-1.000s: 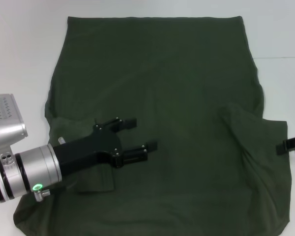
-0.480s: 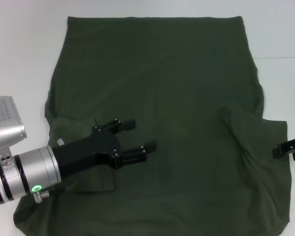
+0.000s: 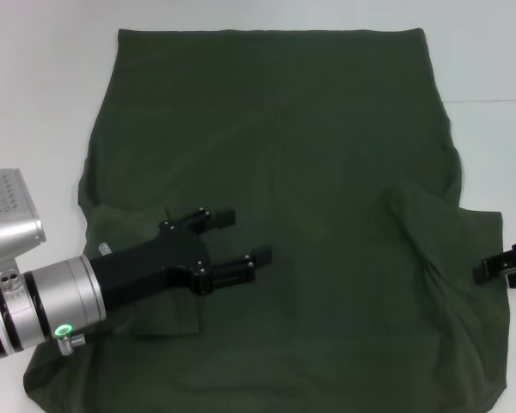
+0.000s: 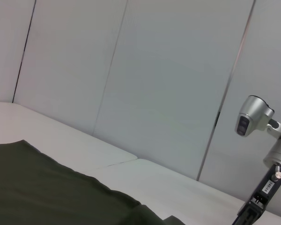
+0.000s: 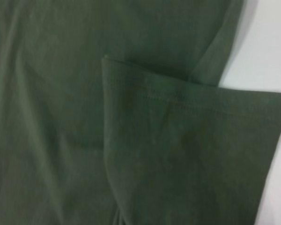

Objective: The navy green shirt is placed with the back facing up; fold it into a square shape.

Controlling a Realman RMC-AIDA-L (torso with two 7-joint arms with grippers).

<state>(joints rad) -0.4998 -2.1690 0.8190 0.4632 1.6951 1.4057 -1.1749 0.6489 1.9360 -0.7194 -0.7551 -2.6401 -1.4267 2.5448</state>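
Since a second before, the right gripper [image 3: 503, 267] had slid a little down and inward along the shirt's right edge, while the left gripper [image 3: 241, 241] had barely shifted. The left arm reached in from the lower left of the head view, its silver forearm running up and to the right over the lower left part of the navy green shirt [image 3: 275, 155]. Its two black fingers [image 3: 219, 217] were spread apart, pointing toward the middle of the cloth and holding nothing; whether they touched the fabric could not be told. Only the tip of the right gripper showed at the right border of the head view, just beside the right sleeve, and whether it was spread or pressed together could not be told.

That shirt lay flat on the white table [image 3: 43, 103], covering most of it, its long axis running from near to far, one straight edge at the far side. The right sleeve lay folded inward over the body, its stitched hem plain in the right wrist view [image 5: 178, 154].
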